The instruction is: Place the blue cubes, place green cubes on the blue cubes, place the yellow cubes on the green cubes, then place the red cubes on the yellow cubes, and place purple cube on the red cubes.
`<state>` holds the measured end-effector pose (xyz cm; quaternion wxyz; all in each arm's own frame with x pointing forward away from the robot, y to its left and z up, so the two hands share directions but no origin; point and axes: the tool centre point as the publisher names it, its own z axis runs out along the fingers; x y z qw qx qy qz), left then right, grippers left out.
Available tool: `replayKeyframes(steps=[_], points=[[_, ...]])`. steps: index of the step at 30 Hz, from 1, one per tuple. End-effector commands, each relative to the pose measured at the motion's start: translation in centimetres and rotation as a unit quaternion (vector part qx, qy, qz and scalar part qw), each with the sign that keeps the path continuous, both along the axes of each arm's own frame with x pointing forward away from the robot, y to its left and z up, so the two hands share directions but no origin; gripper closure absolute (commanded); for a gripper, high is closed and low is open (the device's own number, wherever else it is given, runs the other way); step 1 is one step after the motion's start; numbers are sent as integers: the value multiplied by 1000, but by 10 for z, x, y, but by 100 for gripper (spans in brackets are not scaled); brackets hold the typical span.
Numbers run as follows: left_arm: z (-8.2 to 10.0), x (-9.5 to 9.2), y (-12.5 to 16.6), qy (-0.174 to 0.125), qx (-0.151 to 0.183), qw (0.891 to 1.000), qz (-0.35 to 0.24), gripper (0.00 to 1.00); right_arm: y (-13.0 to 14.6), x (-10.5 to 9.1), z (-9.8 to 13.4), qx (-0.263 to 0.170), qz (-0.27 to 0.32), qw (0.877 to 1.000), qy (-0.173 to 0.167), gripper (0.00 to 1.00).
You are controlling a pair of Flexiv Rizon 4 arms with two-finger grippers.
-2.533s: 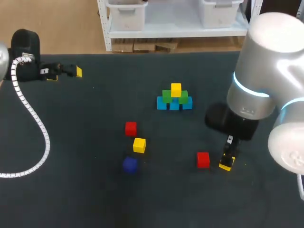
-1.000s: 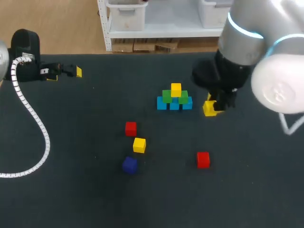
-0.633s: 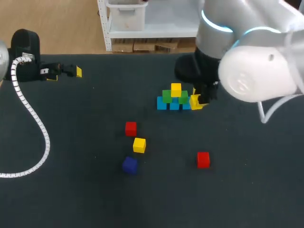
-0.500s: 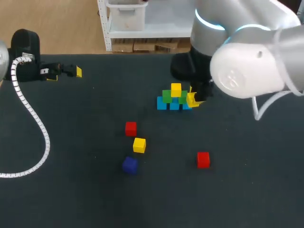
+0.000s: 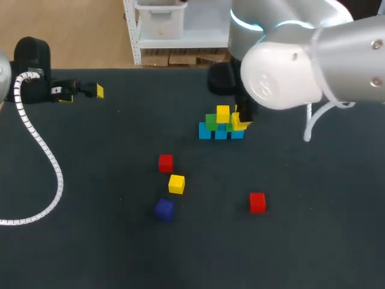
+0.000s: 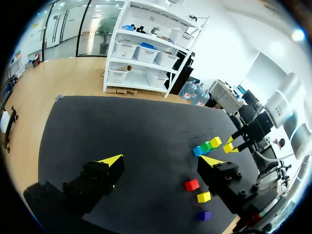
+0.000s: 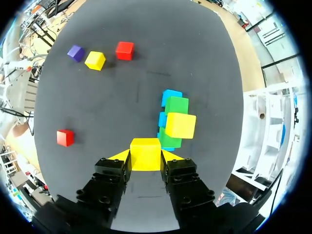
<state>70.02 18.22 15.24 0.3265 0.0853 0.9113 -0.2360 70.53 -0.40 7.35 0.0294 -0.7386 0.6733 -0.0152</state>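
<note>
- Right gripper (image 7: 145, 158) is clamped on a small yellow cube (image 7: 145, 150) at the stack's right end; I can't tell if it touches.
- The stack sits mid dark tabletop (image 5: 90, 241), toward the far edge: three blue cubes (image 5: 220, 133), two green cubes (image 5: 212, 122) on them, and a top yellow cube (image 5: 223, 113).
- Left gripper (image 6: 161, 161) is open and empty, near the far left corner.
- Loose toward the near edge: left red cube (image 5: 165, 162), loose yellow cube (image 5: 176, 183), purple cube (image 5: 164, 208), right red cube (image 5: 257, 202).

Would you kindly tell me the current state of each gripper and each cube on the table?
Right gripper: shut on the held yellow cube.
Left gripper: open, empty.
Blue cubes: in a row on the black table.
Green cubes: resting on the blue cubes.
Stacked yellow cube: atop the green cubes.
Loose yellow cube: unstacked on the table.
Red cubes: both unstacked on the table.
Purple cube: unstacked on the table.
</note>
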Motion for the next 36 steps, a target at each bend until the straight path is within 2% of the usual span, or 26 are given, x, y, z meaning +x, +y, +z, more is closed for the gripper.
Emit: replayKeyframes(steps=[1,11,36], points=[[-1,0,2,-3,-5,1000,-3,0,6,11,-3,-10,-5,1000,13,100],[-1,0,2,-3,-5,1000,-3,0,2,24,-3,-18,-22,999,14,100],[-1,0,2,-3,-5,1000,-3,0,4,36,-8,-17,-59,998,24,100]])
